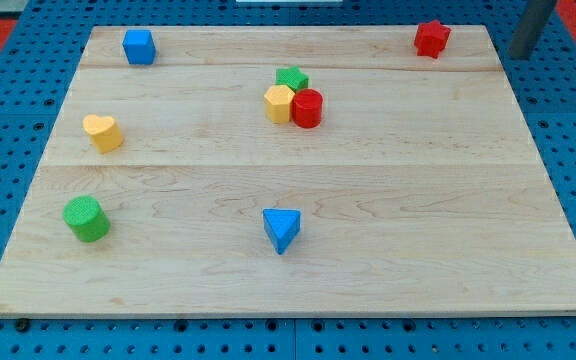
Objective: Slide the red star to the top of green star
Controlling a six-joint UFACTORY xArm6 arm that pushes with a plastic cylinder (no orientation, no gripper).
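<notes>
**my tip at the desk's far right edge, touching nothing**

my rod comes in at the view's top right corner, and my tip [519, 55] sits just off the right edge of the desk [298, 280], over the blue pegboard [568, 120]. there is no hand on this rig to open or close, only the rod, and it holds nothing and touches no block.

the red star [432, 38] is the nearest block, to the left of my tip and a little toward the view's top, close to the desk's top edge, with a clear gap between us. the green star [291, 78] lies well further left and slightly lower, near the desk's middle, packed against a yellow hexagon [279, 103] and a red cylinder [307, 108] just below it.

far to the left of my tip sit a blue cube [139, 46] near the top edge and a yellow heart [102, 132]. down-left are a blue triangle [281, 229] and a green cylinder [86, 218].
</notes>
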